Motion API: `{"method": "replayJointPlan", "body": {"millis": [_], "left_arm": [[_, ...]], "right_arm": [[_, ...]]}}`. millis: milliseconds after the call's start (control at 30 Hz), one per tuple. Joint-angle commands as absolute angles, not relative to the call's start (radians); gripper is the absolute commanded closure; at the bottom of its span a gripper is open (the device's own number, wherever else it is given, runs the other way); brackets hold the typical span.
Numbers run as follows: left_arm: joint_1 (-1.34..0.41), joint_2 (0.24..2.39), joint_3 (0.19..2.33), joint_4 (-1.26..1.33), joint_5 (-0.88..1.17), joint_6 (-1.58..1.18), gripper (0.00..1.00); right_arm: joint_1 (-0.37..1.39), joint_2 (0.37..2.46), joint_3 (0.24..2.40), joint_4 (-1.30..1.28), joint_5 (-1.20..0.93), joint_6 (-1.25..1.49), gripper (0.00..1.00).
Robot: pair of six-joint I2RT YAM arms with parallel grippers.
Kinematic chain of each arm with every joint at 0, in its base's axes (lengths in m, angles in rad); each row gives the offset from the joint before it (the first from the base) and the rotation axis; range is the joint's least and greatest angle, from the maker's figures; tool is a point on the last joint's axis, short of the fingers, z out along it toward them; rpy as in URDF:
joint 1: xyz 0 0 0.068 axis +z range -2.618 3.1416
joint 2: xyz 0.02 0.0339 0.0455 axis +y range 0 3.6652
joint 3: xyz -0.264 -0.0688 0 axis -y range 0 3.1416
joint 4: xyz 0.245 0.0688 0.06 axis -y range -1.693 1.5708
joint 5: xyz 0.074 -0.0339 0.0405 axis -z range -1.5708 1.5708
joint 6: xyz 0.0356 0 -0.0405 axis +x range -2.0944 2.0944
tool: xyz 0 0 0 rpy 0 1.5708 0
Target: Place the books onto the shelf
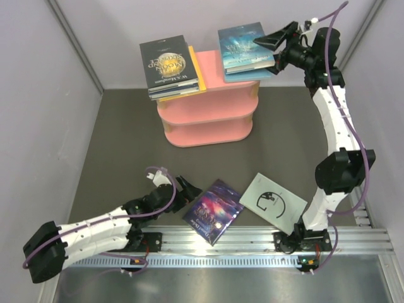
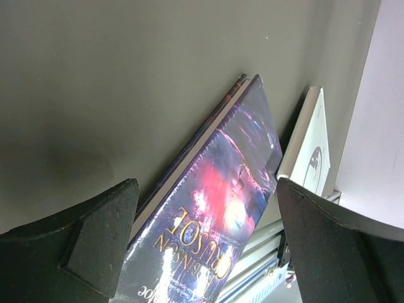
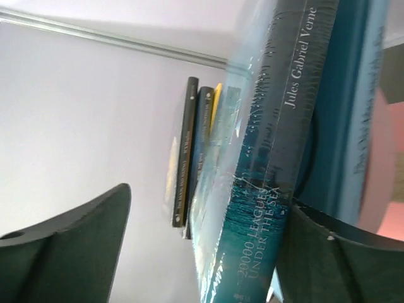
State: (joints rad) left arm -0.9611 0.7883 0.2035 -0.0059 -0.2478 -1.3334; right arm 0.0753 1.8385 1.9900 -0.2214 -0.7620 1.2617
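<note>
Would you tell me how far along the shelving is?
Done: the black moon book lies stacked on the pink shelf. In hand: the open right gripper straddles the teal book, also stacked there. Remaining: the purple galaxy book, before the open left gripper, and the white book, both on the table.

Atop the pink shelf point(image 1: 209, 66), a bare strip lies between the black moon stack point(image 1: 167, 63) at 9 o'clock and the teal stack point(image 1: 243, 47) at 3 o'clock. At its 6 o'clock, bare table point(image 1: 126, 139) reaches the purple book point(image 1: 213, 210) and white book point(image 1: 273, 203).
</note>
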Motion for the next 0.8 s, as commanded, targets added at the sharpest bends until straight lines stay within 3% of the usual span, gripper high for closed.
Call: {"method": "replayJointPlan", "body": {"millis": [0,33,67,267,500,767], "left_arm": [[-0.959,0.764,0.222,0.018,-0.261,-1.336,0.05],[-0.959,0.755,0.224,0.015,-0.267,-1.335,0.05],[-0.959,0.750,0.227,0.012,-0.268,-1.335,0.05],[-0.959,0.726,0.247,-0.037,-0.297,-1.322,0.05],[-0.959,0.742,0.270,-0.044,-0.310,-1.309,0.04],[-0.959,0.784,0.291,-0.044,-0.313,-1.295,0.04]], "right_arm": [[0.064,1.718,1.997,-0.141,-0.755,1.194,0.15],[0.060,1.717,1.999,-0.152,-0.749,1.172,0.04],[0.057,1.717,1.997,-0.161,-0.746,1.166,0.00],[0.025,1.729,2.095,-0.325,-0.713,1.048,0.00],[0.023,1.836,2.394,-0.743,-0.618,0.798,0.00],[0.075,1.858,2.437,-0.885,-0.485,0.600,0.00]]}}
